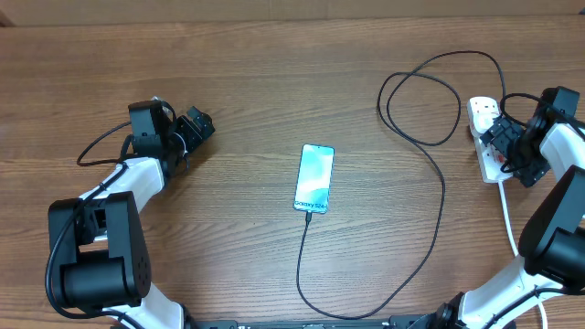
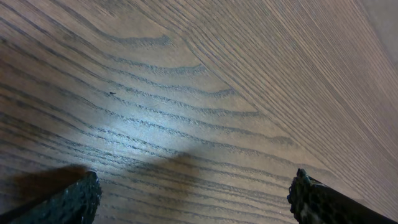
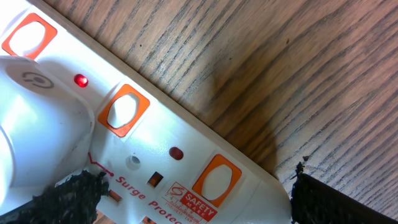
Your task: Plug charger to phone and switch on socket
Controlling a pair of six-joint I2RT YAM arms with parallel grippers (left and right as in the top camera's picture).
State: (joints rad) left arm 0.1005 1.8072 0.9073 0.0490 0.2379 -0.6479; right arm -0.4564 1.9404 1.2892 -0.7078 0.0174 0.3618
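Black right gripper (image 3: 189,190) hangs wide-jawed over the white plastic power strip (image 3: 143,134) — placed, likely, for its orange-framed switches (image 3: 124,111); left gripper (image 2: 196,194) gapes wide, empty.

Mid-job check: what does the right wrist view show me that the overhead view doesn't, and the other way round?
Right wrist only: the socket up close, with orange-framed switches, one red lamp lit beside a white adapter, a second lamp dark, and surge-protector lettering. Overhead only: the phone with its screen lit, the charger cable running to its lower edge, and the left tool off to the side. Both: the socket on the wooden table, with the open right tool over it.
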